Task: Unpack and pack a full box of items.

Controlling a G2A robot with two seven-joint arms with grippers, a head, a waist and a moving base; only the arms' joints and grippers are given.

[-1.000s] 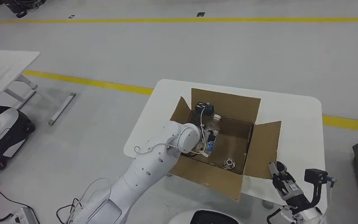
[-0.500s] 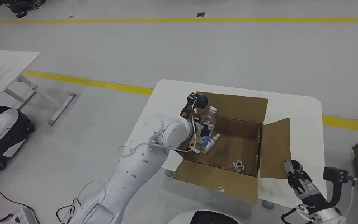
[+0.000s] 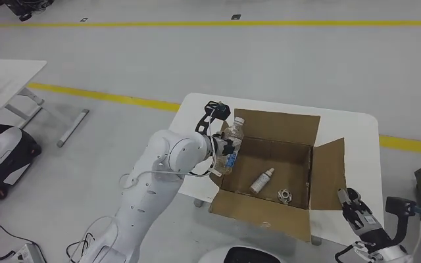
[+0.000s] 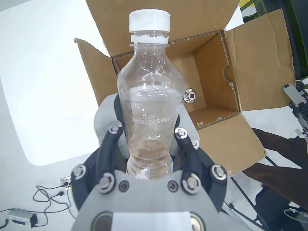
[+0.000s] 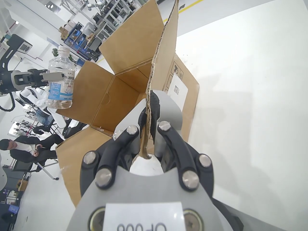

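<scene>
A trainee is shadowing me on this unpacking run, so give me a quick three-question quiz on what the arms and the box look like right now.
1. True or false: the left gripper has the clear bottle resting on the floor of the box.
2. What is the right gripper shut on? A) a flap of the box; B) the table's edge; C) nothing, it is open.
3. How many items lie on the box floor?

Key:
1. False. The bottle is held up above the box's edge.
2. A.
3. Two: a small white bottle and a metal fitting.
</scene>
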